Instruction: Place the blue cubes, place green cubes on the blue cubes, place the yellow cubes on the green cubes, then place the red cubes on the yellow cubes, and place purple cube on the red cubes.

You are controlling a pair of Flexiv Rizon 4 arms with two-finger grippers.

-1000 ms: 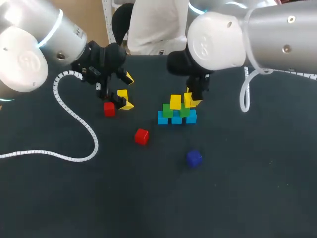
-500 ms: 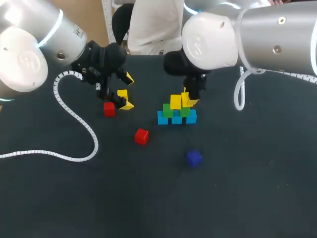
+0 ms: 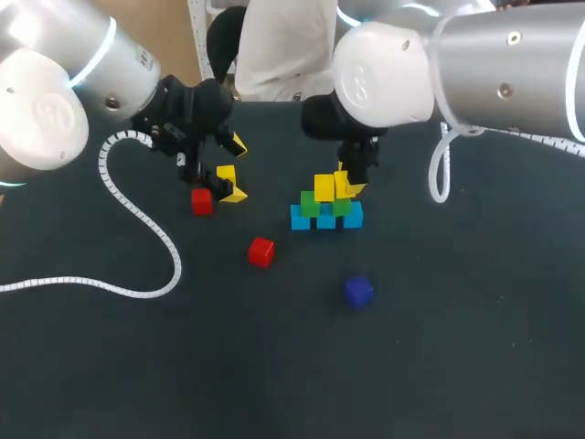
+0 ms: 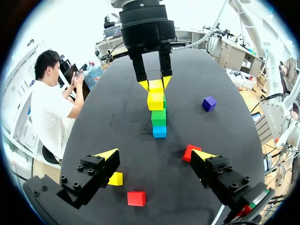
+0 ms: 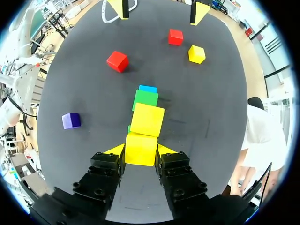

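So I'm on the yellow layer right now. My right jaws are clamped on a yellow cube (image 5: pixel 140 149), one finger on each side. I've got it at the stack, right beside the other yellow cube (image 5: pixel 147 120) that's sitting up there. Under that are the green cubes (image 3: pixel 311 203), then the blue cubes (image 3: pixel 326 218) in a row on the tabletop (image 3: pixel 439 347). Looks to me like my cube is over the free green one, but I can't tell if it's actually touching down.

Next move as I see it: settle it flat on the green, flush with its neighbour. Then spread the jaws only a little and pull straight up, since a sideways nudge could shove the neighbour off.

My left jaws are wide open with nothing in them, hanging over the tabletop well apart from the stack. A loose yellow cube (image 4: pixel 115 178) and a red cube (image 4: pixel 136 198) are near one finger, and a second red cube (image 4: pixel 189 152) is by the other. Reds come next, I'd say, then the purple cube (image 4: pixel 209 103), off by itself.
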